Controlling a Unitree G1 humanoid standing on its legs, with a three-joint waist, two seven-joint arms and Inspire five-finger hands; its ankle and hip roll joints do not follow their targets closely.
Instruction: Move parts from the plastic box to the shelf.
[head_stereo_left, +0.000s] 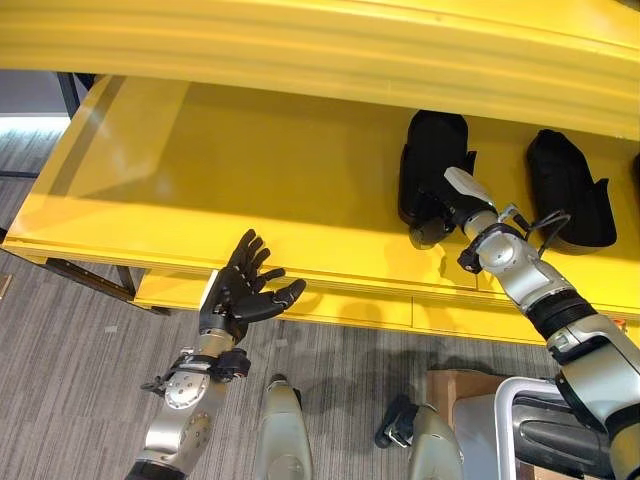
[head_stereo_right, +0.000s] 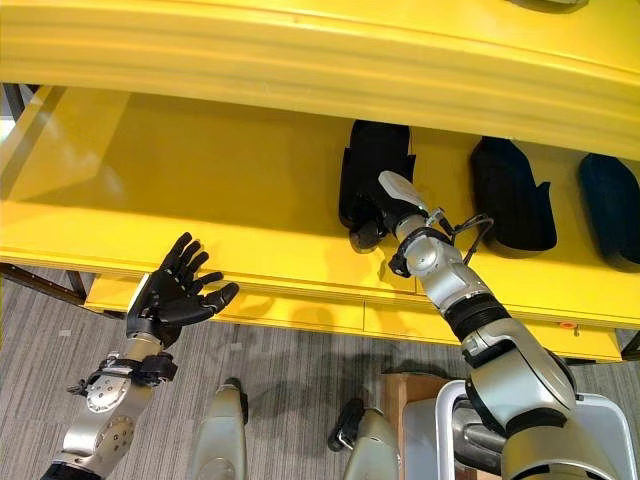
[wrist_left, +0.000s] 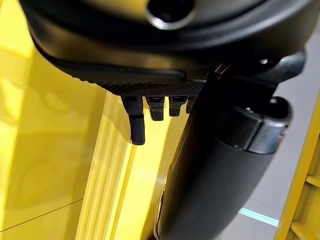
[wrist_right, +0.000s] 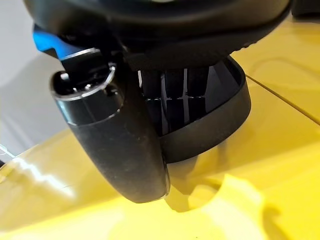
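On the yellow shelf (head_stereo_left: 250, 170), your right hand (head_stereo_left: 452, 205) curls round a black part (head_stereo_left: 430, 160), resting on the board; your left hand (head_stereo_left: 240, 290) hangs spread and empty at the shelf's front edge.

**Glossy yellow shelf, matt black parts**

The yellow shelf (head_stereo_left: 250, 180) has a smooth, glossy finish that mirrors what stands on it. The black part (head_stereo_right: 372, 170) under the right hand (head_stereo_right: 385, 212) looks like matt plastic, as does its neighbour (head_stereo_right: 512, 195). The floor (head_stereo_left: 70, 340) is rough grey carpet.
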